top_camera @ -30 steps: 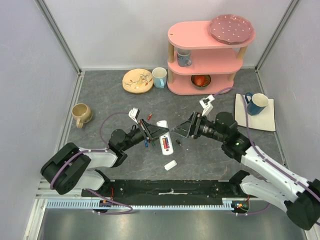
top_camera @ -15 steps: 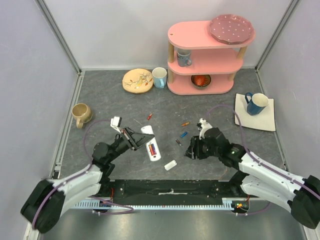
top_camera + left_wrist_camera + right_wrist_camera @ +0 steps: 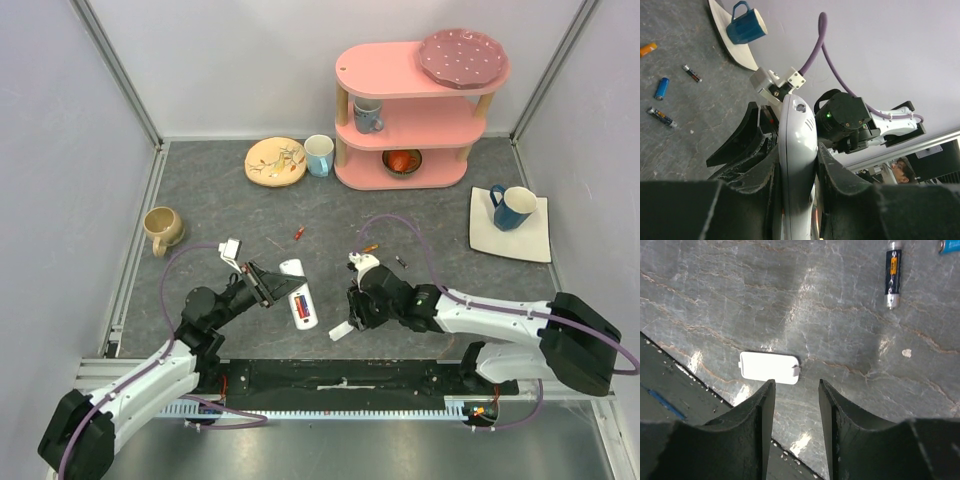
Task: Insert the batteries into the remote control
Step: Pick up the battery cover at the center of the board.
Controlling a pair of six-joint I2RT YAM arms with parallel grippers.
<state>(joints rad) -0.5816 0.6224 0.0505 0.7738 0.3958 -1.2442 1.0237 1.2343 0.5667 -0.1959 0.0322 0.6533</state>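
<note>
The white remote control (image 3: 298, 298) is held edge-on off the table by my left gripper (image 3: 266, 284), which is shut on its sides. Its open back shows a red and a blue battery inside. In the left wrist view the remote (image 3: 799, 120) fills the gap between the fingers of the left gripper (image 3: 796, 155). Loose batteries lie on the table: red (image 3: 298, 233), orange (image 3: 369, 247) and dark (image 3: 400, 262); a blue one (image 3: 661, 88) and a dark one (image 3: 892, 274) show in the wrist views. My right gripper (image 3: 796, 382) is open and empty, just above the table beside the white back cover (image 3: 769, 368).
A pink three-tier shelf (image 3: 420, 110) with a plate, mug and bowl stands at the back. A patterned plate (image 3: 275, 162) and a mug (image 3: 319, 154) sit beside it. A tan mug (image 3: 162, 229) is at left, and a blue mug (image 3: 515, 206) on a white tray at right. The table's near edge (image 3: 670, 400) is close to the right gripper.
The right arm swung down from mid-table to the back cover near the front edge, its jaws narrowing. The left arm drew the remote back toward the near left.
</note>
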